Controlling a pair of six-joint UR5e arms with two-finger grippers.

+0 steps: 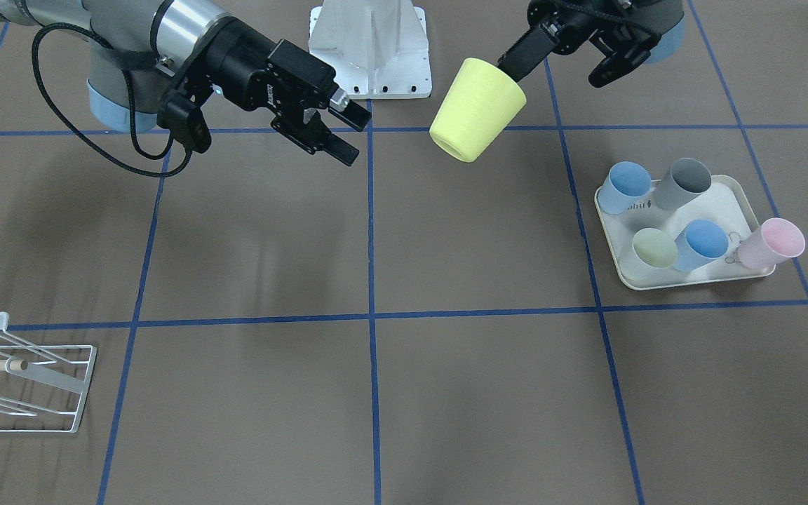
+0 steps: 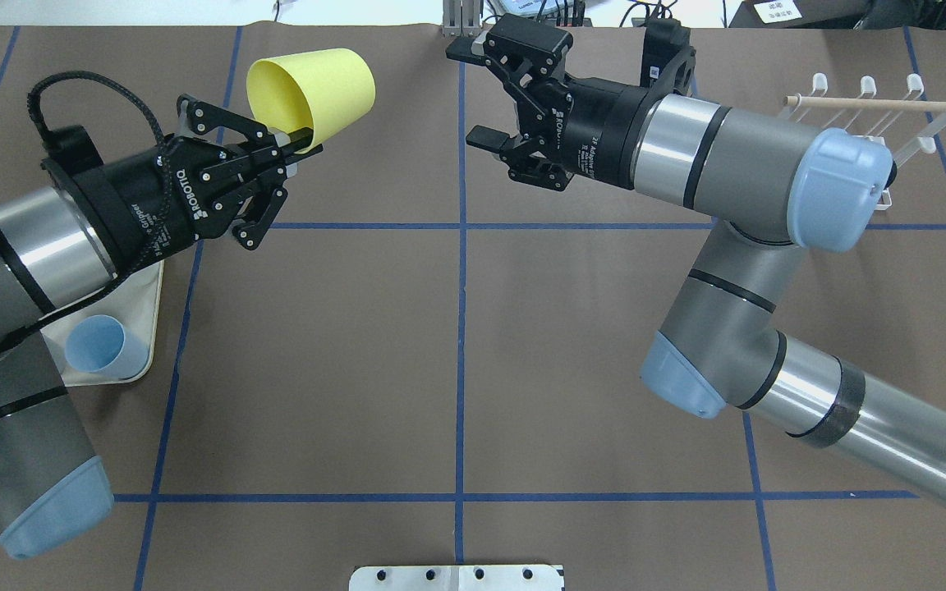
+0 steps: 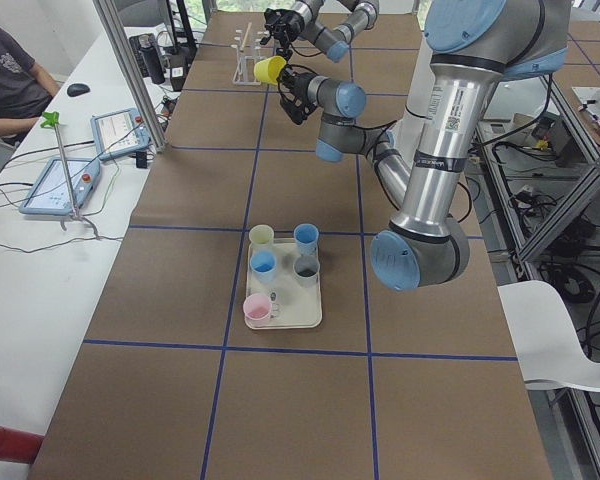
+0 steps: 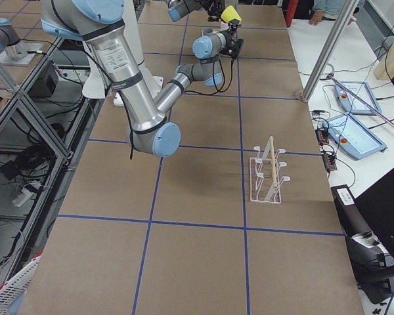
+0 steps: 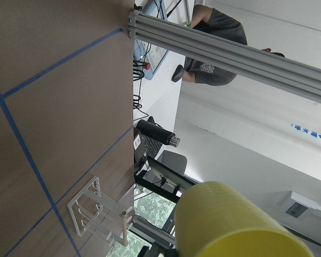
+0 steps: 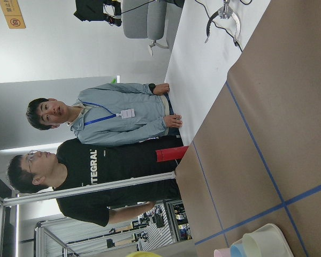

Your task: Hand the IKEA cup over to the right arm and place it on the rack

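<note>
We find the pale yellow tapered plastic cup [image 2: 313, 90] in the air above the table, on the robot's left of the blue centre line; it is tipped on its side with its base pointing toward the other arm. The left gripper [image 2: 302, 146] pinches it by the rim, one finger inside the mouth and one on the outer wall. The right gripper [image 2: 468, 94] hangs just across the centre line with its jaws spread wide, apart from the cup and holding nothing. The low white wire rack with a pale wooden rod [image 2: 875, 103] stands well apart on the robot's far right; the cream tray [image 1: 691, 283] on the left carries other cups. We judge the cup light, stiff and smooth, so it needs little force yet may slide along its taper; we would have the right gripper close across the body near the base — clear of the left fingers — before the rim is let go.
</note>
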